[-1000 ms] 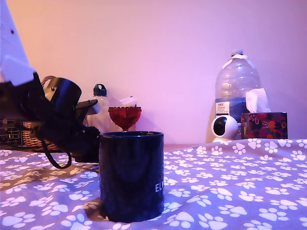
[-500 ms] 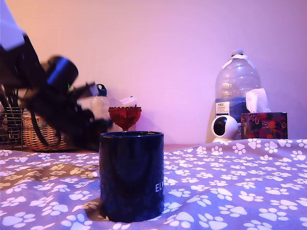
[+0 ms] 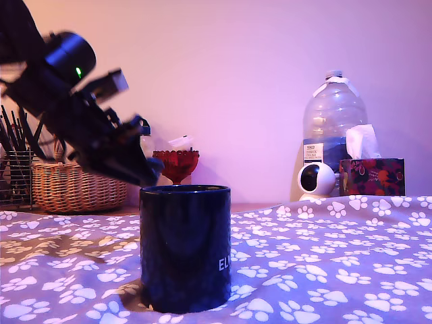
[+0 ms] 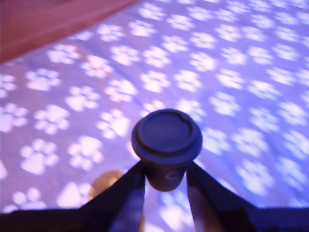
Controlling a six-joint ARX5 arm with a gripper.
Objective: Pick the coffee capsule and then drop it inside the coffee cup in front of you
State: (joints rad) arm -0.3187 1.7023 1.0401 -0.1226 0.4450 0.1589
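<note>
In the wrist view the blue coffee capsule (image 4: 166, 145) is pinched by its body between my gripper's (image 4: 165, 170) two dark fingers (image 4: 126, 191), its rimmed top facing the camera, held above the paw-print cloth (image 4: 241, 72). In the exterior view the gripper (image 3: 145, 170) hangs at the end of the black arm, just above and to the left of the rim of the coffee cup (image 3: 185, 246). The cup is a dark navy mug standing upright on the cloth with white letters "EL" near its base. The capsule itself cannot be made out in the exterior view.
A wicker basket (image 3: 74, 189) and a holder of dark sticks (image 3: 13, 177) stand at the back on the exterior view's left. A red goblet (image 3: 177, 164) is behind the cup. At the back right are a large water bottle (image 3: 333, 125), a white camera (image 3: 316, 180) and a tissue box (image 3: 372, 175).
The arm has risen from table level behind the cup and swung up and slightly leftward in the exterior view, bringing the gripper close above the cup's left rim.
</note>
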